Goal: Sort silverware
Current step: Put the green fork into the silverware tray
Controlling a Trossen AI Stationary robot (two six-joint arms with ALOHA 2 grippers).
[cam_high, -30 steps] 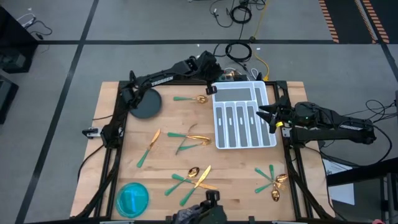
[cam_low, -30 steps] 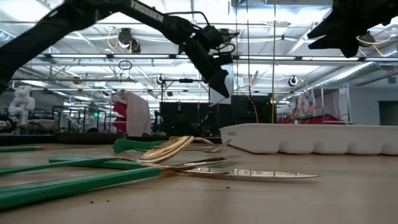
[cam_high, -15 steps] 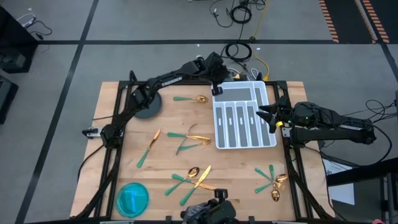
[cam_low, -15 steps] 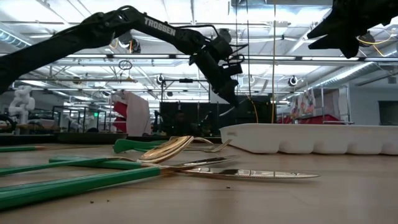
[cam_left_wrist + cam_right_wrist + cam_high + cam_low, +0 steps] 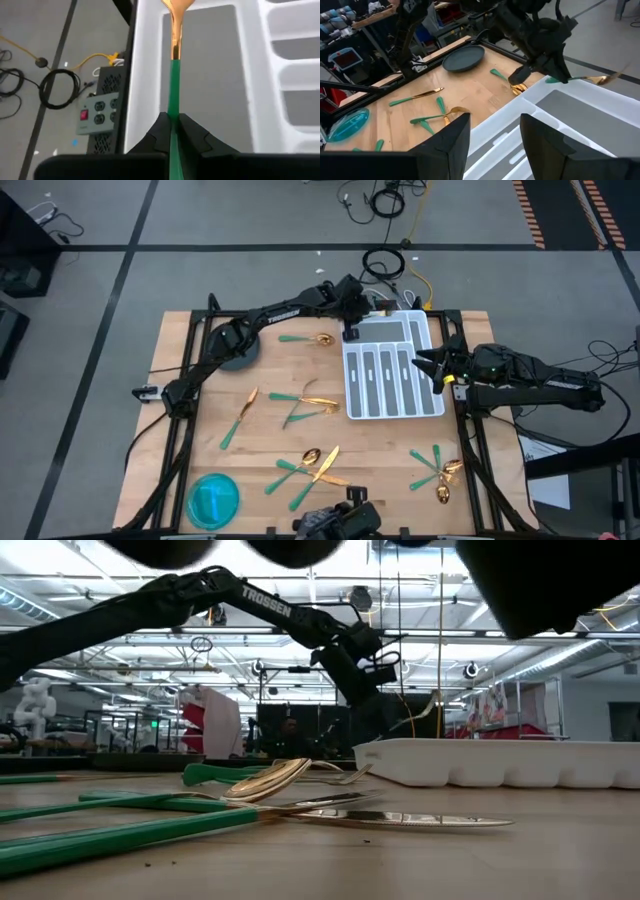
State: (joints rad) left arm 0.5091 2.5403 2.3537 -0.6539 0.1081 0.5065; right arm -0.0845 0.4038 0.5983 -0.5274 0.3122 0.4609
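Observation:
My left gripper [image 5: 351, 330] is shut on one piece of silverware [image 5: 174, 65] with a green handle and a gold neck. It hangs over the far end of the white divided tray [image 5: 347, 385]; the head runs out of the left wrist view. More silverware lies on the table: a spoon [image 5: 306, 338], a knife [image 5: 240, 416], crossed pieces [image 5: 305, 406], and two piles [image 5: 310, 465] [image 5: 438, 470]. My right gripper [image 5: 424, 365] waits open above the tray's right side. My left gripper pinches the green handle [image 5: 173, 116] between its two fingers, slanting down from the table's left. The piece points forward out of the fingers, gold end [image 5: 601, 78] leading. It hangs clear above the tray's wide far compartment [image 5: 210, 75].
A dark round plate [image 5: 236, 350] sits at the far left, partly under the left arm. A blue plate [image 5: 213, 500] lies at the near left corner. A power strip and cables [image 5: 95, 112] lie beyond the table's far edge.
My left gripper has come down and gone toward the table's right edge, from beside the tray's far left corner to over its far compartment. The silverware piece has come with it and stays clear of the tray.

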